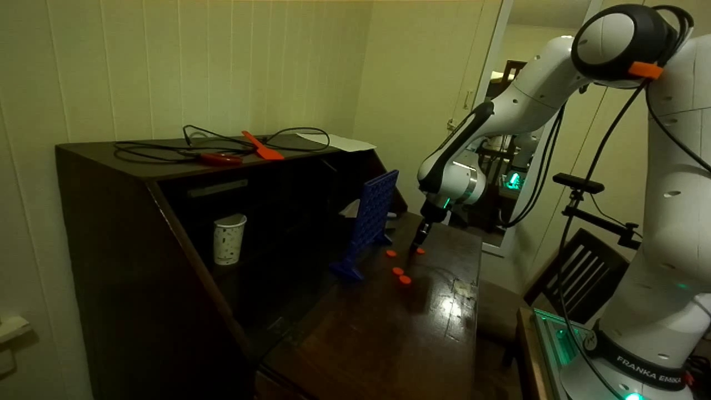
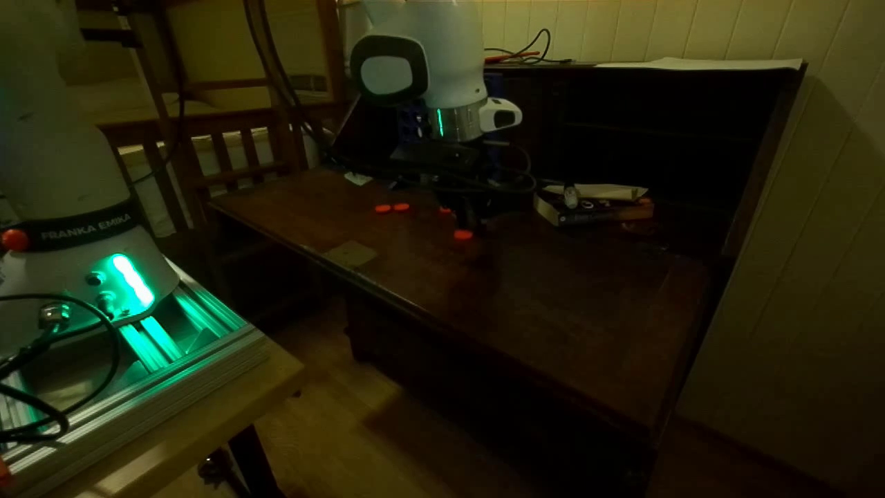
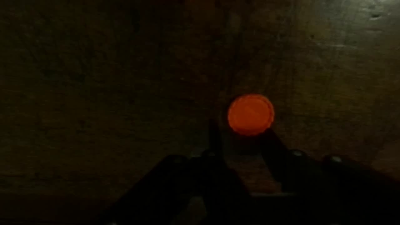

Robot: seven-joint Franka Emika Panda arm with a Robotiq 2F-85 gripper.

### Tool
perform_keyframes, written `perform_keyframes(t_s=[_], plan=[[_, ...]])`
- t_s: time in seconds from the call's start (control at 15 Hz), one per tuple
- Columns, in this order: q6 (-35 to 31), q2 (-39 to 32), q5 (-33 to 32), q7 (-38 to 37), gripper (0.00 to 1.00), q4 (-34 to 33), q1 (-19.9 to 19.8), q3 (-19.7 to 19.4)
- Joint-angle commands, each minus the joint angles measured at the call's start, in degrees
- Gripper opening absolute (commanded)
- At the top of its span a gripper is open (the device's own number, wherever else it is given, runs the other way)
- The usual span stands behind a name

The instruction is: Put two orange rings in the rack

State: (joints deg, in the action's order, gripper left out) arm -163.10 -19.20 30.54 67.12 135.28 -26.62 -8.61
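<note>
Several orange rings lie on the desk in both exterior views: a close pair [image 1: 397,271] [image 1: 405,280], a single one near the rack [image 1: 391,253], and one at my gripper [image 1: 420,251]. The blue rack [image 1: 369,216] stands upright beside them; in an exterior view it is mostly hidden behind my arm [image 2: 411,123]. My gripper [image 1: 416,244] points down, low over the desk. In the wrist view, its fingers [image 3: 243,132] are apart, with one ring [image 3: 251,114] at their tips. The right fingertip overlaps the ring's edge; a gap shows on the left. Contact cannot be told.
The desk hutch [image 1: 105,222] rises behind the rack, with a paper cup [image 1: 229,240] inside. Cables and an orange-red spatula [image 1: 263,148] lie on top. A book [image 2: 588,211] lies on the desk near the hutch. The desk's front edge [image 1: 476,311] faces the robot base.
</note>
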Motion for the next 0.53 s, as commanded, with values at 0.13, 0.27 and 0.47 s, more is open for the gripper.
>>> perform_keyframes(t_s=[0.13,0.27,0.47], plan=[[2.4,0.7,-5.6,-3.8,0.72,1.4,3.0,-4.0],[2.7,0.7,-5.1,-3.7,0.51,1.2,2.9,-3.9],[2.5,1.0,-3.0,-2.2,0.44,0.9,2.2,-2.5]])
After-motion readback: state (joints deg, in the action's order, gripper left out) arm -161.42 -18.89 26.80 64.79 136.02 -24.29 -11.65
